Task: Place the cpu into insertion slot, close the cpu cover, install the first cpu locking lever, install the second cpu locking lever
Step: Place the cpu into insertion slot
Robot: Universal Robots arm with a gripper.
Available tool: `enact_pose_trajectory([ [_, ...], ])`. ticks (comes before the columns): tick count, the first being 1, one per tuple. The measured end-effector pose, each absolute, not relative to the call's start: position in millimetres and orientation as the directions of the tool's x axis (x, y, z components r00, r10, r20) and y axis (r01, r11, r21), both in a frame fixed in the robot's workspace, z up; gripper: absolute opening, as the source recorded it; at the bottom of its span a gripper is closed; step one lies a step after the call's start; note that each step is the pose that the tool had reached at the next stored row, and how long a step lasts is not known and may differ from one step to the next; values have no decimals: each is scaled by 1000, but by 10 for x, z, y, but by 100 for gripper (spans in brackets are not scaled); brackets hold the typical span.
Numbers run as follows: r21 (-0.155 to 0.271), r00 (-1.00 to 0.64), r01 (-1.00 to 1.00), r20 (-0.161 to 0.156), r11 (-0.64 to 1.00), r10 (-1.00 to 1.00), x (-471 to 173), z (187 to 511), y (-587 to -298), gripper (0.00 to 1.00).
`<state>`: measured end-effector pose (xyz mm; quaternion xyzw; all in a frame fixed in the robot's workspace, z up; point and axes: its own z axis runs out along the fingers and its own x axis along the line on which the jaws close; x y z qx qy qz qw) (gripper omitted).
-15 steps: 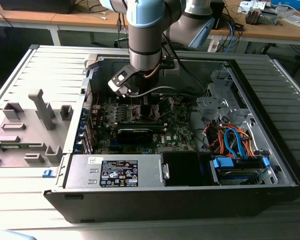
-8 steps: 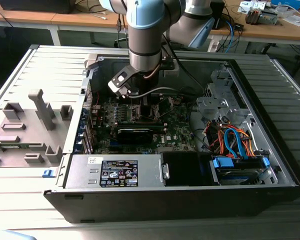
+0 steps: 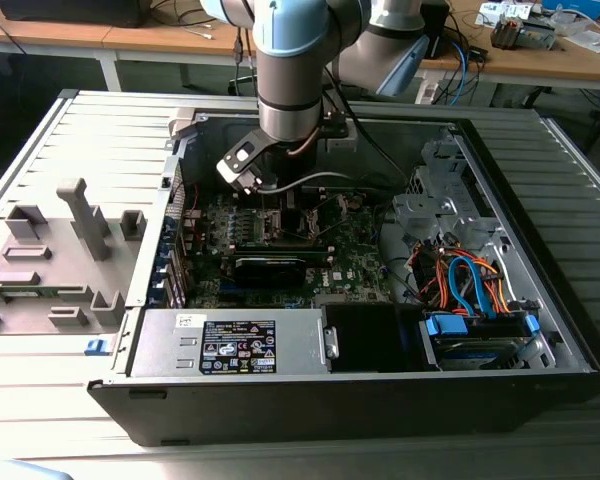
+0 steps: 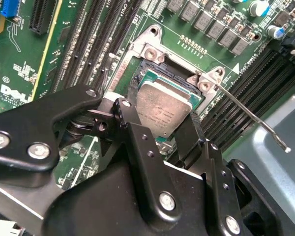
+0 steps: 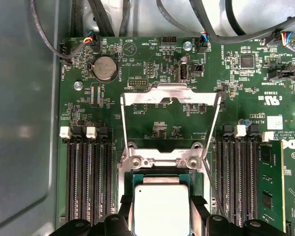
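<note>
jaws: pinching the cpu (image 4: 163, 110) by two opposite edges; we see contact on both sides in both wrist views.
cpu: silver top up, squarely over the insertion slot (image 4: 160, 63). We can't tell if it's fully seated or just above the contacts, since its own body hides the gap.
cpu cover (image 5: 152, 96): open, folded back away from the slot, with board showing through the cut-out centre.
lever (image 4: 246, 110): thin wire rod, not latched, sticking out from the slot's corner.
arm (image 3: 290, 90): reaching straight down into the open pc case (image 3: 540, 340), over the motherboard (image 3: 350, 250).
pc case: lying on its side on the grey ribbed desk (image 3: 40, 400), open face up.
</note>
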<state>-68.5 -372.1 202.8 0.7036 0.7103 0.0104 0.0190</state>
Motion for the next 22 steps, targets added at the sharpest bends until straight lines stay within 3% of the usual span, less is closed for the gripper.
enact_pose_trajectory([
  [22,42,-9,999,-22,10,1000,-684,1999,-3722,55],
])
